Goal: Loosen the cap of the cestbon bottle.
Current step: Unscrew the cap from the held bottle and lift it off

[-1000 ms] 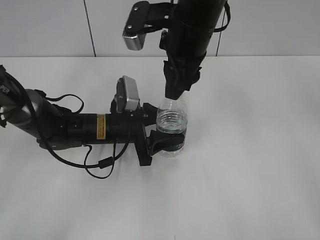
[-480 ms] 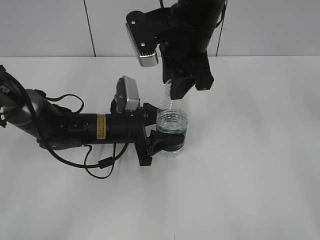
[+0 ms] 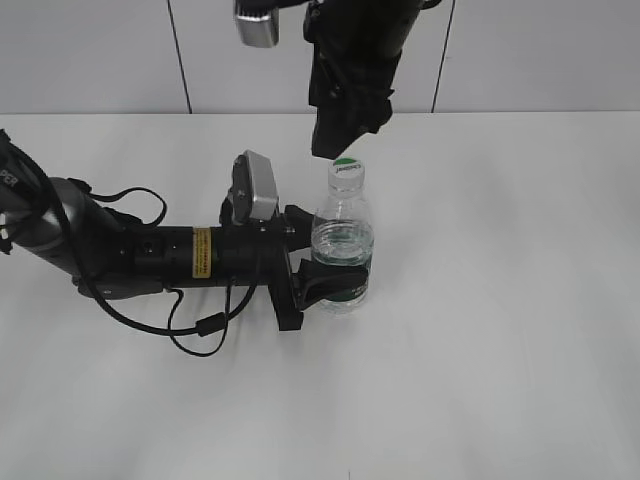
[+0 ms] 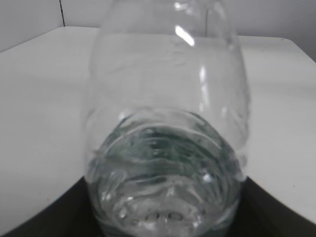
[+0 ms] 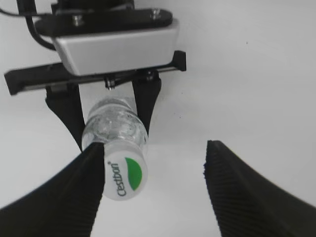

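The cestbon bottle (image 3: 342, 250) stands upright on the white table, clear with a dark green label band low down. My left gripper (image 3: 325, 262) is shut on the bottle's body; in the left wrist view the bottle (image 4: 168, 143) fills the frame between dark fingers. The white cap (image 3: 346, 170) with a green mark sits on the neck. My right gripper (image 3: 335, 135) hangs open just above and behind the cap. In the right wrist view the cap (image 5: 126, 177) lies beside the left finger of the open jaws (image 5: 153, 190), with a wide gap to the right finger.
The left arm (image 3: 150, 255) lies across the table from the left with a looped black cable (image 3: 200, 325). A grey wall (image 3: 540, 50) runs behind the white table (image 3: 500, 330).
My right gripper has let go of the cap, opened and risen above the bottle. The cap is now uncovered. The left gripper and bottle have not moved.
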Action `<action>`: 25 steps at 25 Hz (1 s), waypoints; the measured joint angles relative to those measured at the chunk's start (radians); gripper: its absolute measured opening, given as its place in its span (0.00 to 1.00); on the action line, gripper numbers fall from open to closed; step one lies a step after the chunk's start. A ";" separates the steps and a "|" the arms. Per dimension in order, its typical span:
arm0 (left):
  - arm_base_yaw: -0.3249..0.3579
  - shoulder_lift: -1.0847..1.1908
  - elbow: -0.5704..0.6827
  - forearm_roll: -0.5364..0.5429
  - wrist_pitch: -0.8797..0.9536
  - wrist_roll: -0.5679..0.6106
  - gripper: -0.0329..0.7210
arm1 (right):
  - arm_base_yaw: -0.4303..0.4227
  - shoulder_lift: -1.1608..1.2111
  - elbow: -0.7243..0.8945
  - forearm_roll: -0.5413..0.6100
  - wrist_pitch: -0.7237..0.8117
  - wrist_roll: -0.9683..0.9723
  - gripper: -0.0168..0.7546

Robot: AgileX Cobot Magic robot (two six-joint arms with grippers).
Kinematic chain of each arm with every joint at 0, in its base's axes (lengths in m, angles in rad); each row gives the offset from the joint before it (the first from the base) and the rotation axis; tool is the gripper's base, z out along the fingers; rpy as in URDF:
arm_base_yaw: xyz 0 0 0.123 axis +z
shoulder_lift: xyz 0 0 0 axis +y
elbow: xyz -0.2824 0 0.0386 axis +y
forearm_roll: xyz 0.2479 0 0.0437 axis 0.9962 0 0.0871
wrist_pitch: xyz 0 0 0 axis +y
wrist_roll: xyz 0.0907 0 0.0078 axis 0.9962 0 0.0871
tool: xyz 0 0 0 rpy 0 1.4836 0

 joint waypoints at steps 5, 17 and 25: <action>0.000 0.000 0.000 0.000 0.001 0.000 0.59 | 0.000 -0.001 -0.002 0.052 0.000 0.302 0.69; 0.000 0.000 0.000 0.000 0.001 0.000 0.59 | 0.000 -0.002 0.012 -0.096 0.000 1.136 0.69; 0.000 0.000 0.000 0.001 0.001 0.000 0.59 | 0.000 -0.002 0.032 -0.092 0.000 1.156 0.69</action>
